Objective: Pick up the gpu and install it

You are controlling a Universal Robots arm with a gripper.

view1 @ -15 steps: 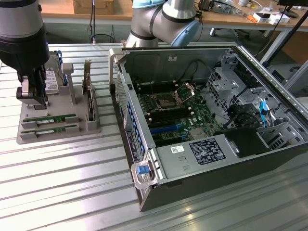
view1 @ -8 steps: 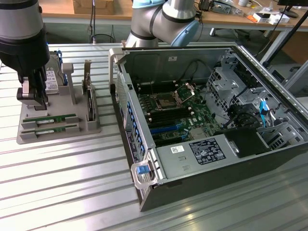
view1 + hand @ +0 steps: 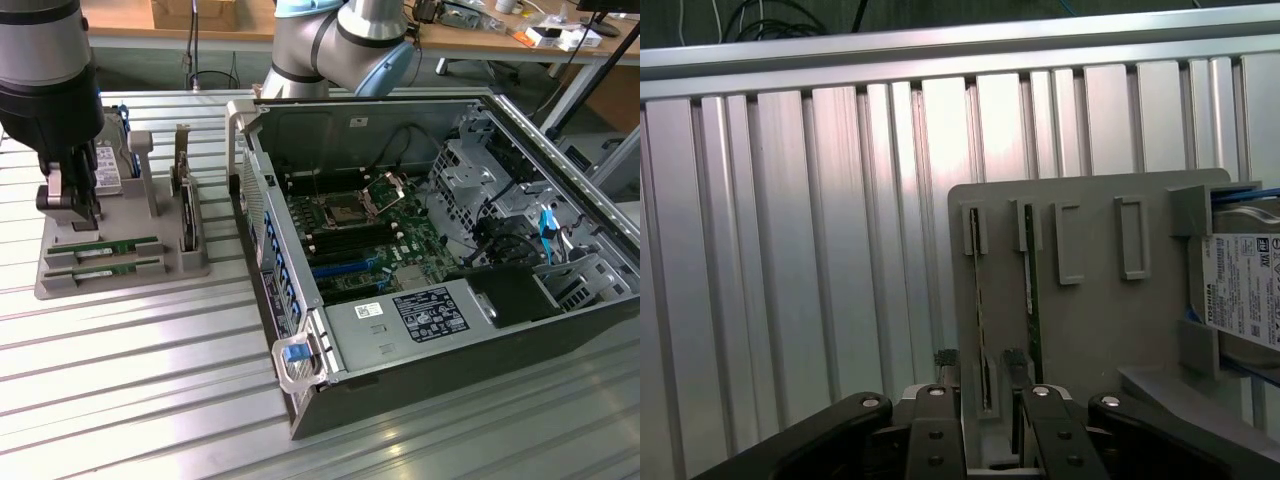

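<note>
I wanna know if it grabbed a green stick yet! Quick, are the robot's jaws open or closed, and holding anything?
Gripper: jaws open, holding nothing; the green sticks lie in the gray tray below it.

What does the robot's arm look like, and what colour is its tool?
The arm is made of round silver tubes joined by fat joints with light blue caps. Near its end it turns black. The tool is black too, with chunky linked fingers and small shiny silver screws on them.
</note>
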